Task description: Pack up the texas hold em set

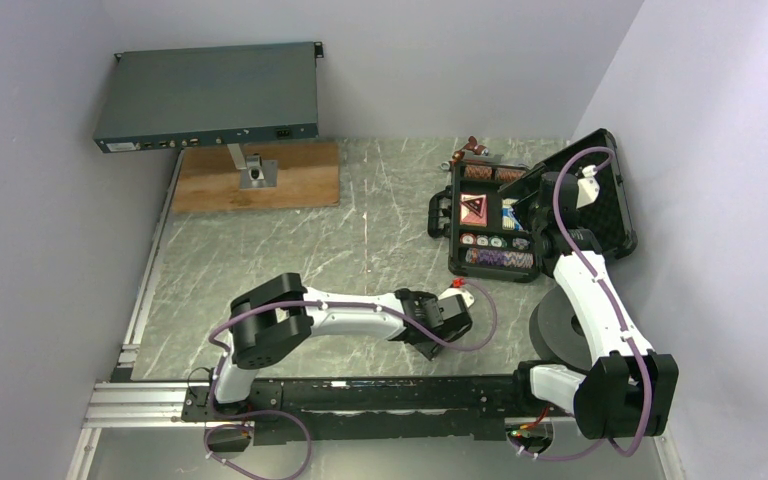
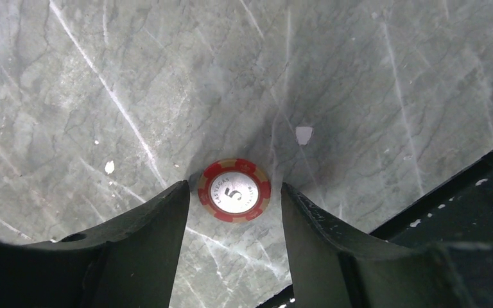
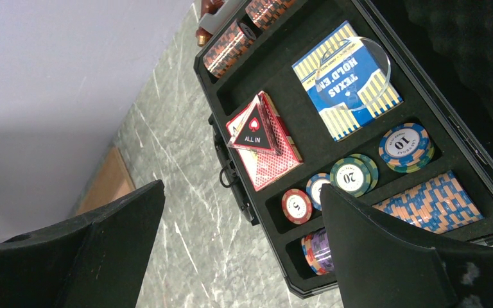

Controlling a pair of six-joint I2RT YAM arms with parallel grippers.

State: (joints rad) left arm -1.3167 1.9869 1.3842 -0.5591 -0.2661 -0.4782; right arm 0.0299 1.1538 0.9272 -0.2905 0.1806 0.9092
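Poker case (image 3: 302, 96) lies open below the right gripper (image 3: 242, 189), whose jaws are spread wide and empty above the blue Texas Hold'em deck (image 3: 334, 109) and the loose chips (image 3: 350, 174) in the tray. A red 5 chip (image 2: 234, 190) lies flat on the marble table (image 2: 359, 77), centred between the left gripper (image 2: 234, 186)'s fingers, which stand wide apart with a small gap on each side.

The top camera hangs high above the near edge of the counter (image 1: 290, 250), looking down across it, the case (image 1: 622, 225) at far right. The left wrist camera sits low, left of and nearer than the case, close on counter and one chip (image 2: 234, 190). The right wrist camera looks down into the case, which the top view shares.
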